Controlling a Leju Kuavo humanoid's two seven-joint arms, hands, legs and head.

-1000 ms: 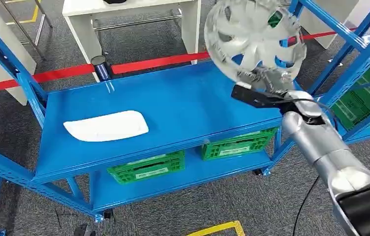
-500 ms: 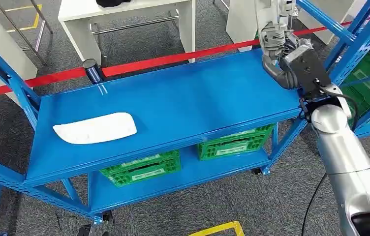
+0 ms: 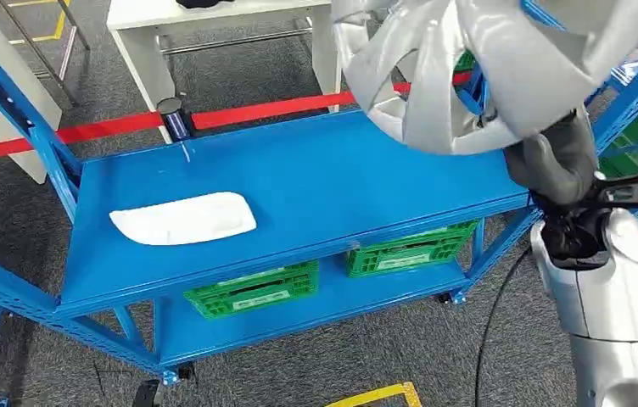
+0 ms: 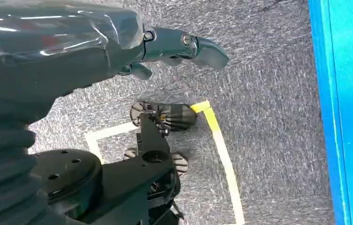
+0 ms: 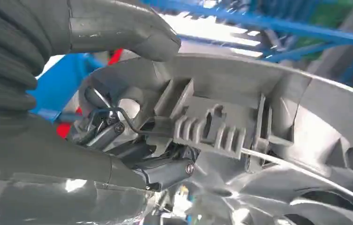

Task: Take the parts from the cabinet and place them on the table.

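Above the blue metal table's (image 3: 316, 182) far-right corner, right hand (image 3: 553, 161) grips silver spoked plastic wheel cover (image 3: 468, 68) by its rim. Transport step. Next: lower it flat right of white tray-shaped part (image 3: 184, 217). Left hand (image 4: 174, 47) hangs empty, fingers loosely apart.

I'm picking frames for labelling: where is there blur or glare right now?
Head view: the silver wheel cover, close to the lens, is soft and smeared; the blue table is sharp. Right wrist view: the background behind the right hand is blurred, with a blown-out white patch. Left wrist view: glare streaks on the left hand.
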